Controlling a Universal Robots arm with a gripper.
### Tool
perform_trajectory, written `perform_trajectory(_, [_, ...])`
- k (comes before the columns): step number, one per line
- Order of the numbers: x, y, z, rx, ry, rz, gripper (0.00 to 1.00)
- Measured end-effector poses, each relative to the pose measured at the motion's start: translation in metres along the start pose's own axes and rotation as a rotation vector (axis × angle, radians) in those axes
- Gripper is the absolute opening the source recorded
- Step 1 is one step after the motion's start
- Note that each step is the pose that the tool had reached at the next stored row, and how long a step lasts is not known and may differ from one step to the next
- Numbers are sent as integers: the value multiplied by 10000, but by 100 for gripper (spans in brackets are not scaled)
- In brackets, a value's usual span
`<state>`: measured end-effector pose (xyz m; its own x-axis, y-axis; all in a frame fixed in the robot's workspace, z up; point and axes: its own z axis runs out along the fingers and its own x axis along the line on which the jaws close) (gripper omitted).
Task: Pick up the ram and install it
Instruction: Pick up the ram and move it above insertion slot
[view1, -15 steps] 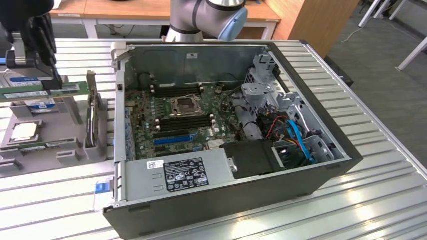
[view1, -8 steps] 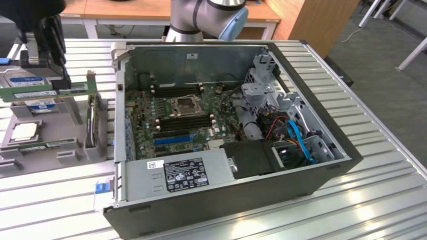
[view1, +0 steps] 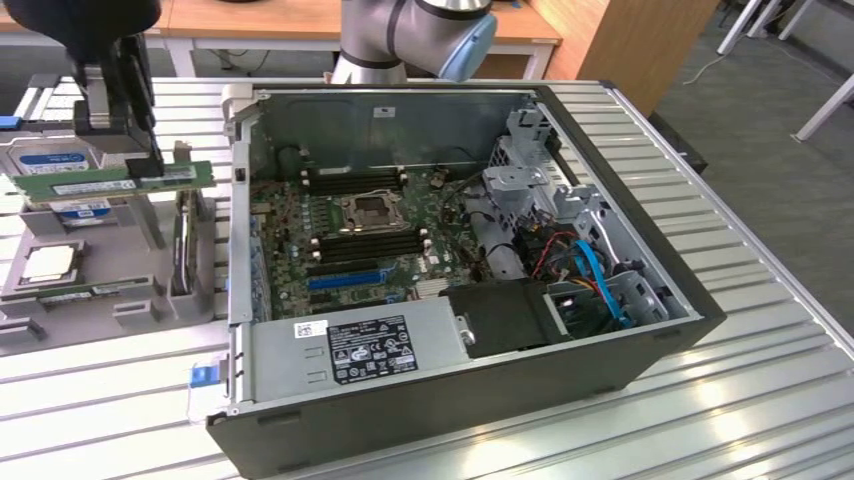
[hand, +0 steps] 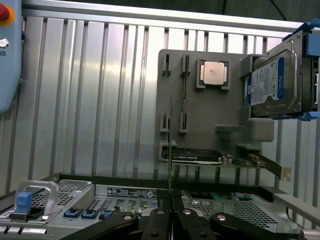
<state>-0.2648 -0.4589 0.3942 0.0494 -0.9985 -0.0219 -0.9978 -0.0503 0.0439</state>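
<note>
The gripper (view1: 123, 165) is closed on the ram (view1: 94, 186), pinching it near mid-length. It holds the ram level above the grey tray (view1: 80, 290) in the upper left of the exterior view. In the wrist view the ram (hand: 170, 145) rises edge-on from between the closed fingers (hand: 159, 216). The black slots (view1: 354, 180) lie inside the open case (view1: 627, 260), well apart from it. This looks like the carry, and doing it well probably means a firm, square grip, the stick kept level, and clearing the case wall.
</note>
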Motion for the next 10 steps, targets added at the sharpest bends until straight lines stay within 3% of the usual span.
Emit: perform_trajectory(10, [10, -202, -9, 1, 0, 0, 12])
